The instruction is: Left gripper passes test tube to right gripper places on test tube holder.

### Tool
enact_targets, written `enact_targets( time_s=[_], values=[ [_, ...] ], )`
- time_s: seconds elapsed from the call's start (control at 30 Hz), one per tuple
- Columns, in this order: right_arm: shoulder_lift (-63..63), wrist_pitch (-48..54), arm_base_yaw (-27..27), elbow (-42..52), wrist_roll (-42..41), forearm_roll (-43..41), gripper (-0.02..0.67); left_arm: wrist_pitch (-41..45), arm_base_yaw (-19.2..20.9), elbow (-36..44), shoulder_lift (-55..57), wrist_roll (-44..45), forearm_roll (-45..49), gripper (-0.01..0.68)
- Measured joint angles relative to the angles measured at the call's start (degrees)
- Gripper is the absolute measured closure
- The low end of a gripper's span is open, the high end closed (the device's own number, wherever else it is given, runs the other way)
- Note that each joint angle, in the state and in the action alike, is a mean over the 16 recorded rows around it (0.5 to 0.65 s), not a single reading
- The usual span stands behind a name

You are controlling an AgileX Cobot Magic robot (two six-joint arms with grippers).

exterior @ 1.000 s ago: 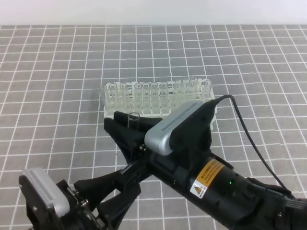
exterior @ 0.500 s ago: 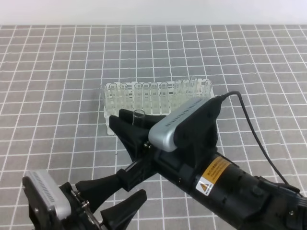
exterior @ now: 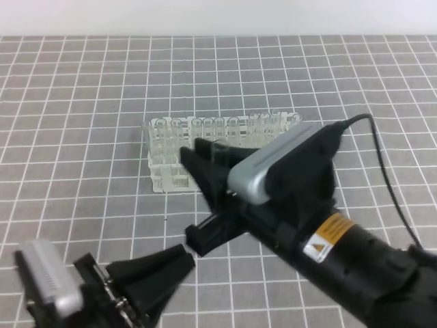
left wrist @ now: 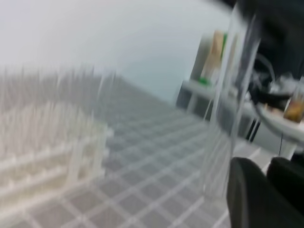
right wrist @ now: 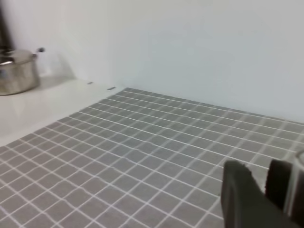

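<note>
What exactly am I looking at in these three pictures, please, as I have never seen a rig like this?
This is a two-armed robot working at a grey gridded table. The overhead view shows both arms. The other two pictures come from small cameras on each wrist and are blurry. Each arm ends in a black two-fingered gripper. The right gripper, on the arm with the orange-yellow sticker, appears to hold a thin clear test tube upright beside the white test tube holder, a rack already carrying many similar tubes. The left gripper sits low at the front and holds nothing. Whether its jaws are open is hard to tell.
</note>
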Motion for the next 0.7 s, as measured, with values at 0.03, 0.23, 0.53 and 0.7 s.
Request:
enact_targets(
  time_s=[0.03,0.23,0.53,0.7],
  values=[
    [-0.4,0.4,0.0,0.0,-0.7,0.6,0.64,0.9,0.0,0.0,-1.3,0.0,0.0,0.664],
    [-2.3,3.0,0.0,0.0,-3.6,3.3,0.64,13.3,0.0,-1.5,-12.5,0.0,0.0,0.671],
    [-3.1,5.3,0.0,0.0,-4.0,3.9,0.64,47.7,0.0,-8.0,-34.4,1.4,1.3,0.673],
    [-3.1,5.9,0.0,0.0,-4.0,4.0,0.64,66.3,0.0,-11.1,-46.8,2.2,2.2,0.673]
  ],
)
